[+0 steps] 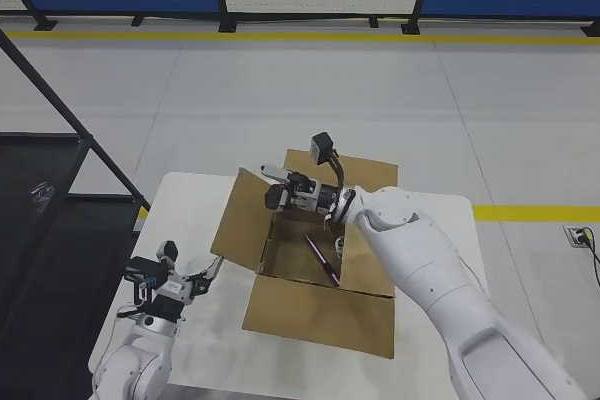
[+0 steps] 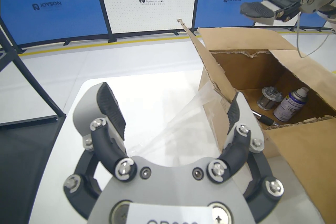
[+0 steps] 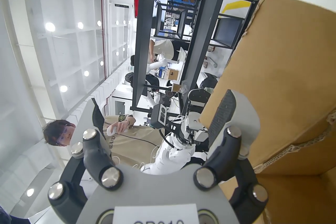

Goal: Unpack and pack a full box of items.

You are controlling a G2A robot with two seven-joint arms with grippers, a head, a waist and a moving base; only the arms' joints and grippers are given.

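Cardboard flap (image 3: 275, 64) just beside one finger (image 3: 225, 114) of the wide-open right pincer (image 3: 162, 99).

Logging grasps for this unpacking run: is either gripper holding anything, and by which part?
Nothing is held. The left gripper and the right gripper are both open. The right one sits beside the box flap without clamping it.
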